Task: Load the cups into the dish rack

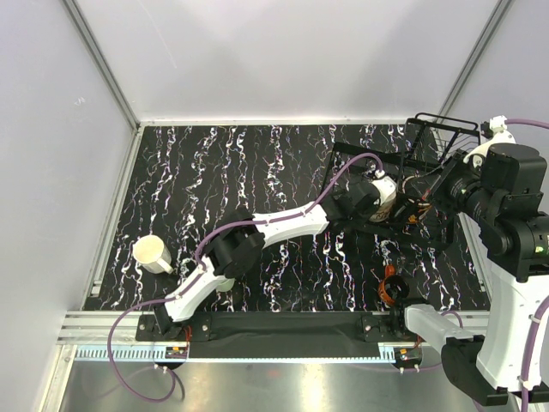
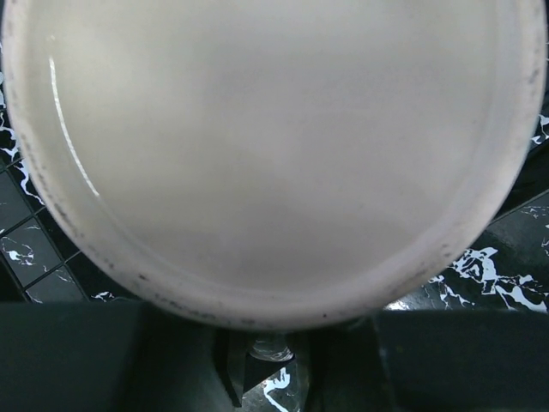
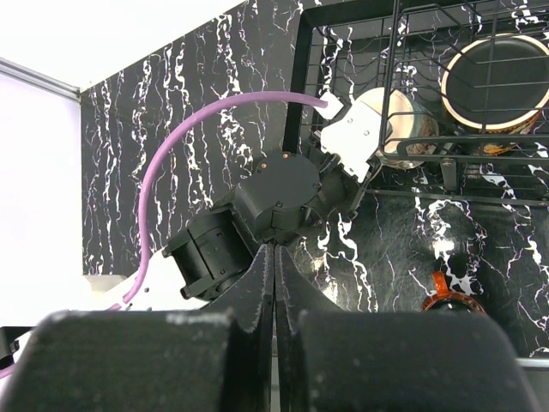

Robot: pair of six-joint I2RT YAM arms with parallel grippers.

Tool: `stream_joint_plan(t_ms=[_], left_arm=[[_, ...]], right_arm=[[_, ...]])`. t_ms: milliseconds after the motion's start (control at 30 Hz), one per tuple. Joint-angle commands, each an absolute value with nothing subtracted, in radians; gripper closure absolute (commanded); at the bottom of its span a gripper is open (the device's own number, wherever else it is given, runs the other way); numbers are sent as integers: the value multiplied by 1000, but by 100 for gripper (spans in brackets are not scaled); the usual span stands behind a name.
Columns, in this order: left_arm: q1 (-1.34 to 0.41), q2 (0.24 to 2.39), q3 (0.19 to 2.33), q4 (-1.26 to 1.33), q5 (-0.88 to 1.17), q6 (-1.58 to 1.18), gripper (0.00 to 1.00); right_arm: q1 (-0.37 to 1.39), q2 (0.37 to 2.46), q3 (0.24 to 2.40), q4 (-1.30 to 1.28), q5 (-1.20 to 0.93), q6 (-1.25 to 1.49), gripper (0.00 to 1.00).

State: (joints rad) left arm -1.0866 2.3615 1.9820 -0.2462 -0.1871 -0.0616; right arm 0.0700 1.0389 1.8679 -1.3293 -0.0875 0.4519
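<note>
My left gripper reaches far right and is shut on a pale cup at the near-left edge of the black wire dish rack. In the left wrist view the cup's pale underside fills the frame above the dark fingers, with rack wires below it. The right wrist view shows this cup tilted at the rack's frame. A dark cup with a tan rim lies inside the rack. A cream cup stands on the table at the left. My right gripper is shut and empty.
The raised right arm stands beside the rack at the right. A small orange-red round thing sits on the black marbled mat near the right arm's base. White walls close in the back and sides.
</note>
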Motion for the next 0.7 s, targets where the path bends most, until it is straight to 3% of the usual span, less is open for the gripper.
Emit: stream_joint_plan(t_ms=[0,167,500,667], left_arm=[[-1098,2339,2059,-126,-212,-61,70],[-1098,2333,2056,-138,-216,-54,53],[-1098,2180,1904,-81,-236,-75,41],[-1097,2030,1778,-42,-250,-94,32]], right_arm=[[67,1034,1865,-1295,-74,446,100],[68,1035,1861,-1285,-81,451,100],[67,1051,1858,-1304,-87,439,100],[67,1060,1845,-1328,-100,436,92]])
